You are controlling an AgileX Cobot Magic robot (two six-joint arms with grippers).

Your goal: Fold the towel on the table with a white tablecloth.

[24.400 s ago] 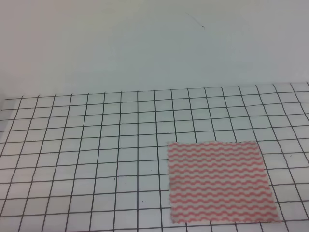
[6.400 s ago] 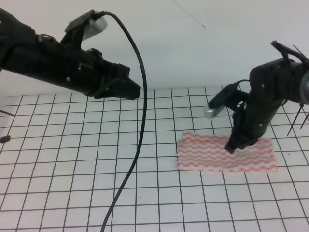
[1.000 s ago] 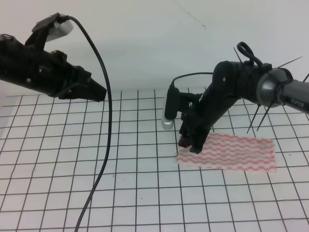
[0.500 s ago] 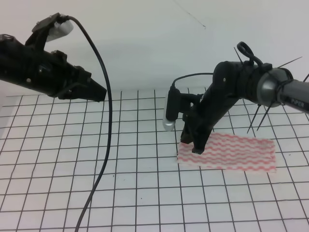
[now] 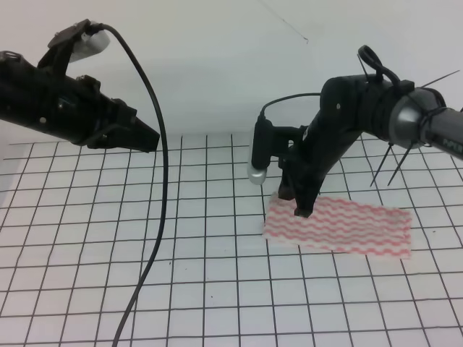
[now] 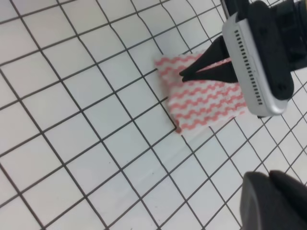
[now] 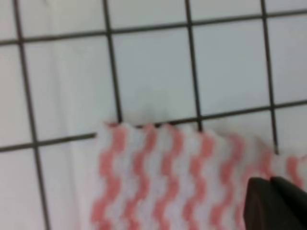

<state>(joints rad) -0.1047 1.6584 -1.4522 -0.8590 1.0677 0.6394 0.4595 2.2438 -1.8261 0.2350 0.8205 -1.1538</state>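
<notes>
The right gripper points steeply down with its fingertips pressed together into one narrow tip, its arm bent in from the right, while the left gripper hangs raised and level, well apart.

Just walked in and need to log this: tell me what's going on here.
The robot is folding a striped towel on the gridded table. The towel lies as a long narrow strip, apparently folded once already. The right gripper is down at the towel's left end, tips touching or just above the cloth; whether it has pinched it can't be told. The left gripper hangs in the air well to the left, holding nothing.
</notes>
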